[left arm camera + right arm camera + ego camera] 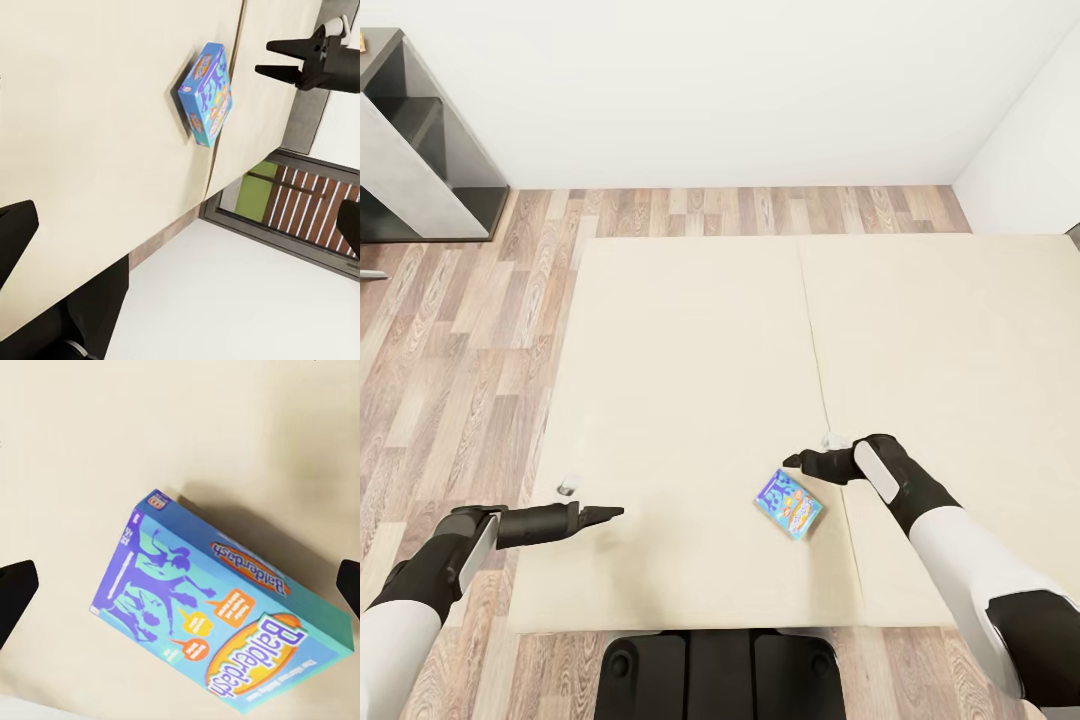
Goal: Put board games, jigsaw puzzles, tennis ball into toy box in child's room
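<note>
Board game [788,503], a blue box with "Balderdash" printed in an orange oval, is seen lying flat on the cream bed [690,400], near the bed's front edge and just left of the seam that divides the top in two. It is turned at an angle to that edge. In the right wrist view the box [225,619] is shown close below the camera, with purple dancing silhouettes on its lid and a shadow cast beside it.

The right gripper [798,462] is held just above and beside the box, apart from it; its jaws are spread and nothing is held between them. In the left wrist view the same gripper [276,58] is seen with its two dark fingers parted over the bed, beyond the box [205,94]. In its own wrist view only the two black fingertips [16,592] are caught at the picture's edges, wide apart, with the box between them below.

The left gripper [610,514] is held over the bed's front left part, well apart from the box, empty; its jaws are wide apart.

Bare bed surface is left all around the box. Wood-plank floor [450,380] lies open to the left, and a dark shelf unit [420,140] stands against the white wall.
</note>
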Available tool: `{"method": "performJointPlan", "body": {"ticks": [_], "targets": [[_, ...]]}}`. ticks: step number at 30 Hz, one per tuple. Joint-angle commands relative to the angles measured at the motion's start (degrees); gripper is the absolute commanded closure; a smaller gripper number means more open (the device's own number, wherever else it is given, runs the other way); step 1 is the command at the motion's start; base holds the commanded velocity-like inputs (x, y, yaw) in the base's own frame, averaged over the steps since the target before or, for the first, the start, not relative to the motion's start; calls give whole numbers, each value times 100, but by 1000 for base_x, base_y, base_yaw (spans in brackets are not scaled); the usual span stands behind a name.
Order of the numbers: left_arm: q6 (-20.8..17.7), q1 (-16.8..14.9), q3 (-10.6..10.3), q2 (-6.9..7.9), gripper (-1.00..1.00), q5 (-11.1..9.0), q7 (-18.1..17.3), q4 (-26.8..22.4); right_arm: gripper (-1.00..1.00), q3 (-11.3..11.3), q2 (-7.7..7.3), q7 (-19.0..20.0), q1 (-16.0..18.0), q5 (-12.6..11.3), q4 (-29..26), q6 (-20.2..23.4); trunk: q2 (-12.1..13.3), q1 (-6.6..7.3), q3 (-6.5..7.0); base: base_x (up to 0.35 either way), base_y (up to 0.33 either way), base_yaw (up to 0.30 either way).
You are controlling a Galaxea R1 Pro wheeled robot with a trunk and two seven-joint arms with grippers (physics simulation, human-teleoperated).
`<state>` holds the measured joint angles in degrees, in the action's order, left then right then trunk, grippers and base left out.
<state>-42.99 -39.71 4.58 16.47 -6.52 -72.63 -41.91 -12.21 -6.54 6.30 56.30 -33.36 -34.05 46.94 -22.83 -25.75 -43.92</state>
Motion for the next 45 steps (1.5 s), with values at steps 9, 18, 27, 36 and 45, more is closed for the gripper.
{"method": "performJointPlan", "body": {"ticks": [9, 18, 27, 36, 45], "targets": [[-41, -2, 4, 92, -100, -40, -73, -1, -100, -142, 45, 54, -3, 57, -5, -4, -9, -3, -28, 0, 0, 0], [-27, 5, 0, 288, -100, -32, -1151, -1, -100, -269, 53, 49, -3, 58, -5, -23, -9, -3, -79, 0, 0, 0], [-19, 7, -1, 342, -100, -27, -1490, -1, -100, -281, 52, 55, -5, 58, -5, -22, -9, -3, -138, 0, 0, 0], [-17, 7, -17, 342, -100, -49, -1737, -1, -100, -281, 48, 55, -7, 58, 3, -19, -9, -3, -210, 0, 0, 0], [-17, 7, -19, 347, -100, -38, -1737, -1, -100, -282, 48, 55, -14, 58, 2, -23, -9, -3, -287, 0, 0, 0]]}}
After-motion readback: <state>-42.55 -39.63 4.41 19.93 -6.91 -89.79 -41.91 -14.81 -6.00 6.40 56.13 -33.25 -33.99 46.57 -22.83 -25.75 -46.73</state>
